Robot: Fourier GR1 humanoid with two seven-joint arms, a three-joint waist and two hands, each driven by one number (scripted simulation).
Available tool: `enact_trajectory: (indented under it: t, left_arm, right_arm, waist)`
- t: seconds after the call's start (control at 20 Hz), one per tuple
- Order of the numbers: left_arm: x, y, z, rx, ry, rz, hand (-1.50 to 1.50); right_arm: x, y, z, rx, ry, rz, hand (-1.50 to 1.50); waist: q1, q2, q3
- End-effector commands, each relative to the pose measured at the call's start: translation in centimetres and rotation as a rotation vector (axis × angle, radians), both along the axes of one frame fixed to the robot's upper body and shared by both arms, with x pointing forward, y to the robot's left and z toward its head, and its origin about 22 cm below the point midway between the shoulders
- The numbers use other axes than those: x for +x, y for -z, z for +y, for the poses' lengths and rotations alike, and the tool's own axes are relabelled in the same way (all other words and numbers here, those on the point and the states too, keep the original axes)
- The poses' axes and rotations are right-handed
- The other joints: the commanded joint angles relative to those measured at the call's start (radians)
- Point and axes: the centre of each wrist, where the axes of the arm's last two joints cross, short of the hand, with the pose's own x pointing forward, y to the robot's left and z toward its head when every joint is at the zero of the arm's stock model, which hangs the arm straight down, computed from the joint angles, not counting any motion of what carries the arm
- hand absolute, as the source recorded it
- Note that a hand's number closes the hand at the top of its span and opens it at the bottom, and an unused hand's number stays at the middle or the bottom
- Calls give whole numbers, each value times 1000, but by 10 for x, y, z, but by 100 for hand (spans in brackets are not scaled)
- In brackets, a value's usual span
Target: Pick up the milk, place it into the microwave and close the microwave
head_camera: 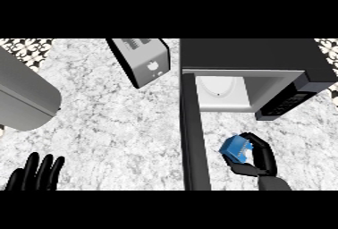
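**Operator:** Where is the milk, and what holds it?

**Guide:** Find the milk (235, 149) at 4 o'clock in the head view. The right hand (259, 157) is clamped on it, with fingers and thumb curled round the blue carton from its 4 o'clock side. You cannot tell from this view whether the carton is clear of the counter (112, 129).

**Operator:** Which step is in hand?

**Guide:** Treat it as the pick-up step. The pick-up is still under way and the placement is not yet done. The milk is outside the microwave (251, 53), with the open cavity (224, 91) at 12 o'clock from the carton. The door (192, 134) stands open, just beside the carton at its 9 o'clock.

**Operator:** What does the next move call for?

**Guide:** Lift the carton, then advance it toward 12 o'clock, into the cavity. Keep it off the door at 9 o'clock and off the microwave's dark front panel at 1 o'clock. Open the fingers only once the carton sits inside. You must then swing the door closed. The left hand (36, 173) rests at 8 o'clock with fingers straight and apart, well away from the door. Disregard the toaster (146, 60) at 11 o'clock.
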Motion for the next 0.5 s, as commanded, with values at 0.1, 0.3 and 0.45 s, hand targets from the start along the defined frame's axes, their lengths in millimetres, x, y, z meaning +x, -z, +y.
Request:
enact_trajectory:
  t: [0.1, 0.3, 0.45]
  left_arm:
    - [-14, 5, -1, 7, -10, 10, -150]
    - [-14, -1, 7, 6, -18, 16, -150]
    - [-20, -16, 1, -20, -16, 20, -150]
  right_arm:
    - [-44, 13, -22, 81, -93, -57, 150]
    - [-79, 11, -58, 82, -93, -88, 150]
    - [-59, 0, -56, 84, -85, -97, 150]
  waist:
    - [-3, -4, -1]
    - [-9, -5, -1]
    - [-3, -4, 0]
